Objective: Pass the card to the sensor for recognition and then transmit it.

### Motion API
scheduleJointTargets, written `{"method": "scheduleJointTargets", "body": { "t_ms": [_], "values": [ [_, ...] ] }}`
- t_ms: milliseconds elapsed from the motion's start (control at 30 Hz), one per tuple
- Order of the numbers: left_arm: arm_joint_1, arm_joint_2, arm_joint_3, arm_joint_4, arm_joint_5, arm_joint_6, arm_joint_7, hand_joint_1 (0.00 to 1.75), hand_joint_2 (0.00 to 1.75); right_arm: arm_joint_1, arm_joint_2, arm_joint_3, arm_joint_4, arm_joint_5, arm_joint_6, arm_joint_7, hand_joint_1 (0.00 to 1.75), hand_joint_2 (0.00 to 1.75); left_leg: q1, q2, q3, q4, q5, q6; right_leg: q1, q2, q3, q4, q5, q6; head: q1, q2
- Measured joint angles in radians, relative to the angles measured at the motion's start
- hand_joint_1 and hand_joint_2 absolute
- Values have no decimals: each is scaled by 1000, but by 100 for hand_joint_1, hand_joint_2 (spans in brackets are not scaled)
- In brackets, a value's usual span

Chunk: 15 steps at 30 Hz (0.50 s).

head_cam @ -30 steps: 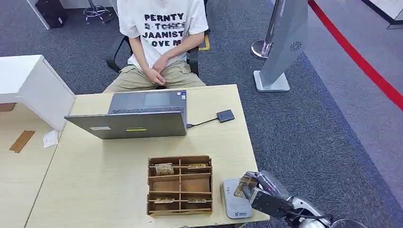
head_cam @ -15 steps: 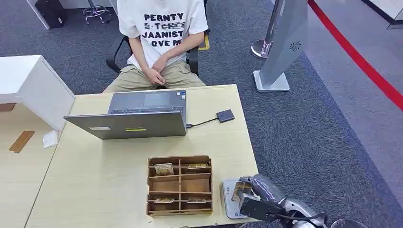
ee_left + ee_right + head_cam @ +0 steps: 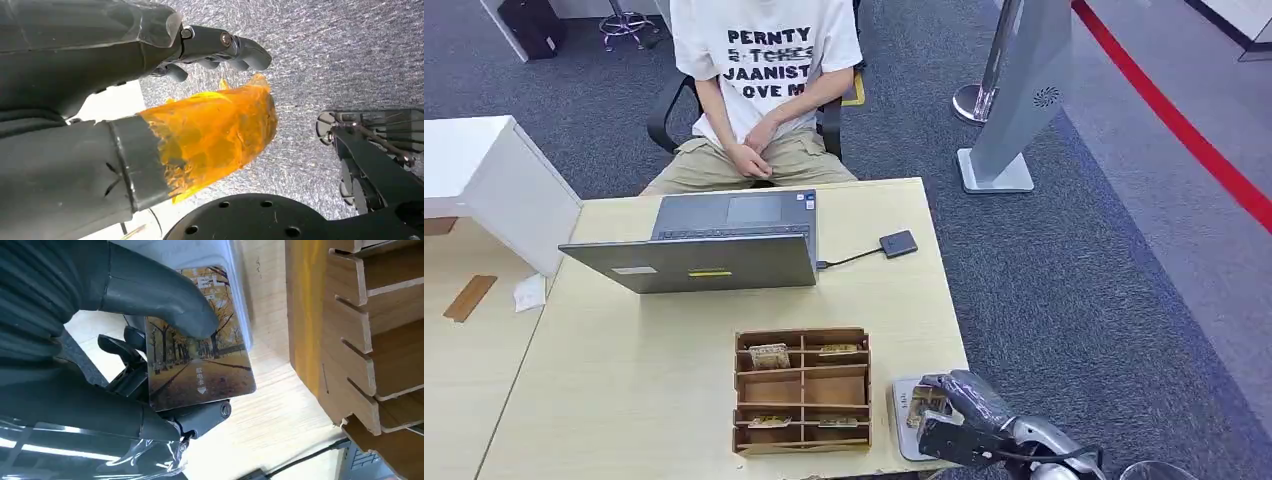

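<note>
My right hand [image 3: 961, 418] holds a card [image 3: 921, 404] printed with an autumn tree avenue just above or on the pale grey sensor pad [image 3: 904, 428] at the table's near right corner. In the right wrist view the thumb presses on the card's face [image 3: 200, 365] and dark fingers support it from beneath, with the sensor's light edge [image 3: 212, 252] behind it. Whether the card touches the pad I cannot tell. My left hand [image 3: 100, 100] hangs over grey carpet, holding nothing, its orange-taped thumb apart from the fingers [image 3: 235, 47].
A wooden compartment box [image 3: 802, 390] with several cards stands just left of the sensor, and its wall [image 3: 360, 340] is close to the card. Beyond it are an open laptop [image 3: 714, 245], a small black device [image 3: 898, 243] on a cable, and a seated person [image 3: 759, 60].
My right hand has come down and toward the table's near edge with the card, from raised over the sensor to low over it. Nothing else moved.
</note>
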Motion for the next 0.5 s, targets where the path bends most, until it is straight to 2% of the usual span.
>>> {"method": "scheduleJointTargets", "body": {
  "t_ms": [500],
  "values": [
    [0,0,0,0,-5,0,6,0,0,-33,7,36,38,49,-56,51,175,175,0,0,0,0,0,0,0,0,0,0,0,0,0,0]
  ]
}}
